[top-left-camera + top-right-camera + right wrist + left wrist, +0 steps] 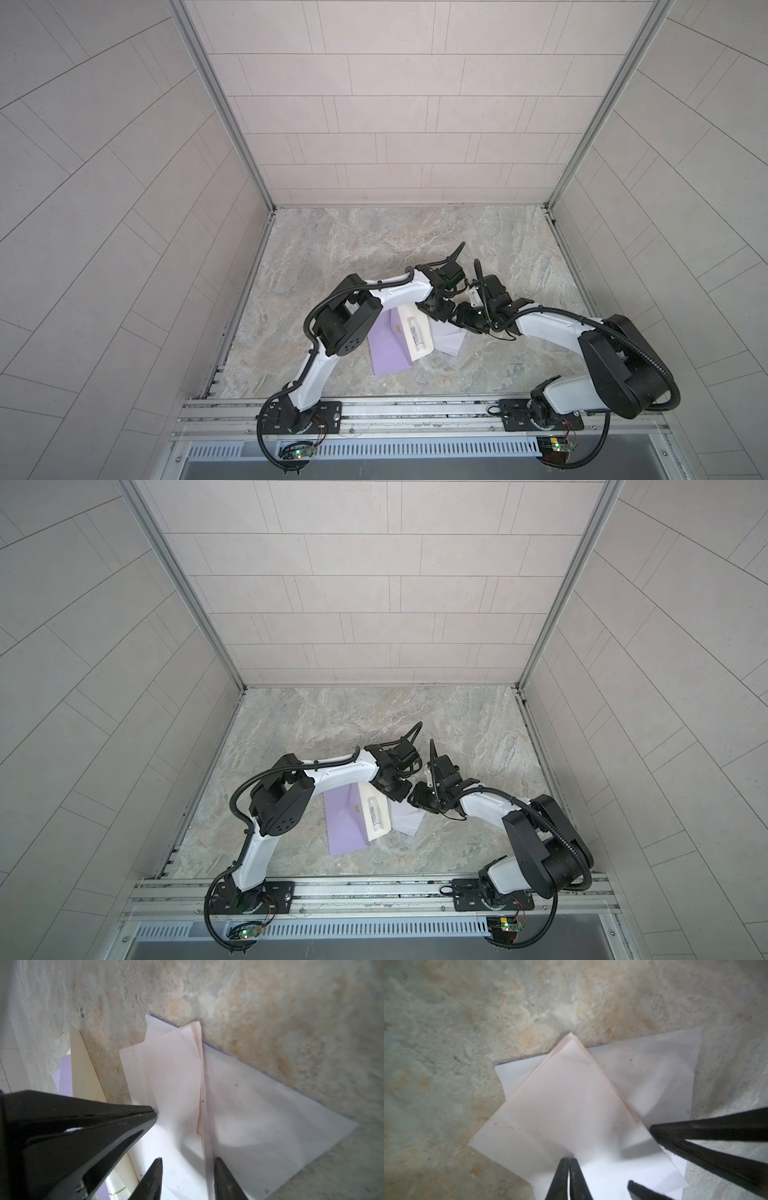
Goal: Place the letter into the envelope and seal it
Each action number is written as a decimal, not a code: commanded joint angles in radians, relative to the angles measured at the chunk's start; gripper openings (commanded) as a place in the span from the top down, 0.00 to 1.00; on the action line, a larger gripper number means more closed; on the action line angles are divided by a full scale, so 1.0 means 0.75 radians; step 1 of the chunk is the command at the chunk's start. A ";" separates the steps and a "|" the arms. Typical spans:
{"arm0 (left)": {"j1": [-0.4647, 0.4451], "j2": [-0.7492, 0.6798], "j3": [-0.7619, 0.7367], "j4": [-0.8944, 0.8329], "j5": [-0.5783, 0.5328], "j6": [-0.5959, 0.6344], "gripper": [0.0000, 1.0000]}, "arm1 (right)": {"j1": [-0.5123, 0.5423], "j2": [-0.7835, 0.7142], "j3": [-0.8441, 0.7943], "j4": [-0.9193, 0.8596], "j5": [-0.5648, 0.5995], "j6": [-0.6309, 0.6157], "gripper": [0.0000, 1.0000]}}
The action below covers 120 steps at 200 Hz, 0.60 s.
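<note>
The letter [448, 340] [571, 1095] is white paper folded over itself, lying on the marble table right of the envelope. My left gripper [569, 1160] is shut on the letter's near part, and a thin white sliver shows between its fingers. My right gripper [188, 1160] is open, its two fingers standing either side of the letter's [259, 1109] folded edge. In both top views the two grippers [434, 311] [463, 320] meet tip to tip over the letter [405, 821]. The purple envelope [388, 349] [345, 829] [64, 1078] lies flat with its cream flap [83, 1068] open.
A white glue stick [417, 333] [374, 812] lies on the envelope's cream flap. The marble table [415, 241] is walled in by tiled panels. A metal rail [415, 409] with both arm bases runs along the front edge.
</note>
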 commanded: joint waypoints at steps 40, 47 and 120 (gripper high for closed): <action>-0.005 0.036 0.014 -0.009 0.009 0.019 0.88 | 0.006 -0.091 0.019 0.010 -0.027 0.044 0.57; -0.005 0.036 0.015 -0.008 0.012 0.019 0.88 | 0.006 -0.102 0.016 0.013 -0.027 0.041 0.57; -0.005 0.026 0.008 0.001 0.018 0.025 0.88 | 0.039 -0.007 0.025 0.075 -0.031 0.044 0.58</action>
